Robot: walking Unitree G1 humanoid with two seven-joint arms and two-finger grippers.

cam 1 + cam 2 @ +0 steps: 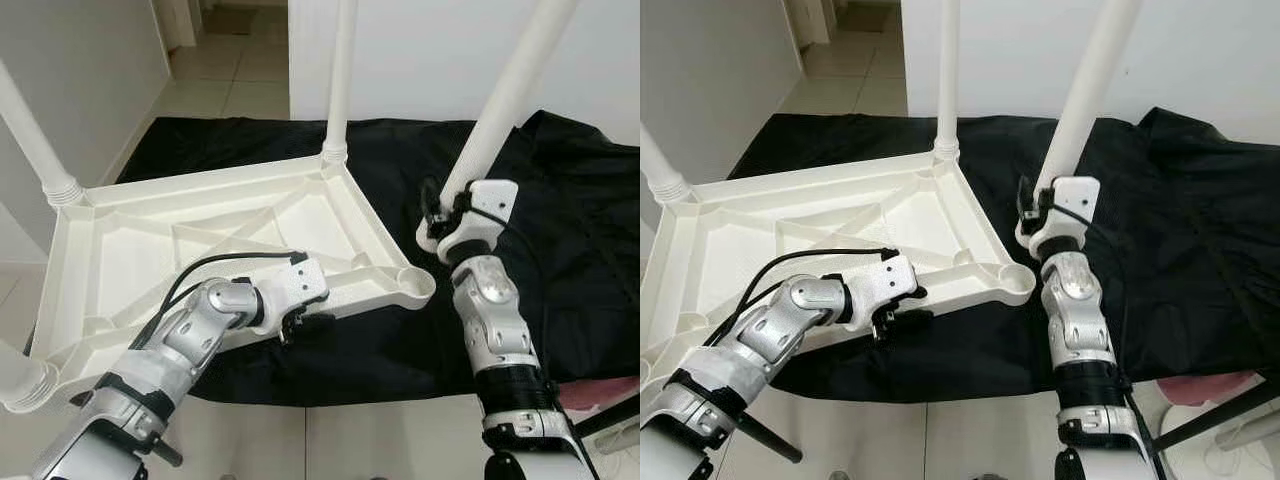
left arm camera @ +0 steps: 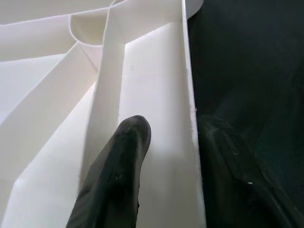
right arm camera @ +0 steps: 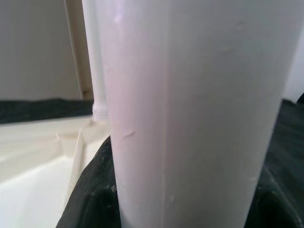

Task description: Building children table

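Fitting the last leg looks like the step in hand. Upturned white tabletop (image 1: 200,250) lies underside-up, partly on a black cloth (image 1: 560,220) spread over a table; a far leg (image 1: 340,80) and a left leg (image 1: 30,130) already stand in their corner sockets, and a third leg's top (image 1: 20,380) shows at the near-left corner. Near-right corner socket (image 1: 415,285) is empty.

Right gripper (image 1: 445,215) is clenched around the loose leg (image 1: 505,95), low on its shaft, tilting it up and away; leg's foot is held in the air just beside the empty socket, not in it. Right forearm rises nearly straight up from the bottom edge.

Left gripper (image 1: 305,322) is at the tabletop's near rim, arm bent across from the left. Left wrist view has one finger (image 2: 116,180) lying inside the rim channel, the other on the outer side, so it seems clamped on the rim, steadying it.

Next move likely calls for lifting the leg's end over the socket, straightening it upright, then pressing or twisting down while the left holds firm.
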